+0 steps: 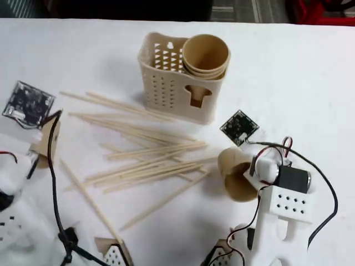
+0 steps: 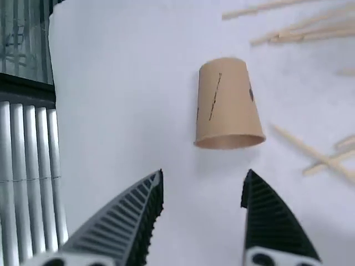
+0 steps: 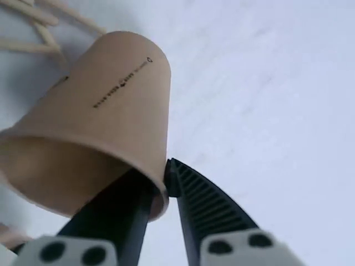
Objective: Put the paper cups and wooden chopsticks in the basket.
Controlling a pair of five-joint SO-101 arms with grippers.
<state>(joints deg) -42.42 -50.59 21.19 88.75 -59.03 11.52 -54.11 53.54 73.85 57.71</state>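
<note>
A cream perforated basket (image 1: pixel 166 88) stands at the back centre with stacked paper cups (image 1: pixel 206 54) in its right end. Several wooden chopsticks (image 1: pixel 150 160) lie scattered on the white table in front of it. My right gripper (image 3: pixel 165 173) is shut on the rim of a brown paper cup (image 3: pixel 100 122), one finger inside and one outside; the cup (image 1: pixel 236 174) is tilted on its side at the right. Another paper cup (image 2: pixel 224 105) lies on its side at the table's left (image 1: pixel 47 139). My left gripper (image 2: pixel 204 183) is open just short of it, not touching.
Chopsticks (image 2: pixel 310 33) lie beside the left cup, and a few chopsticks (image 3: pixel 33 22) lie beyond the held cup. Cables trail from both arms (image 1: pixel 55 183). The table edge and a ribbed radiator (image 2: pixel 28 166) border the left side.
</note>
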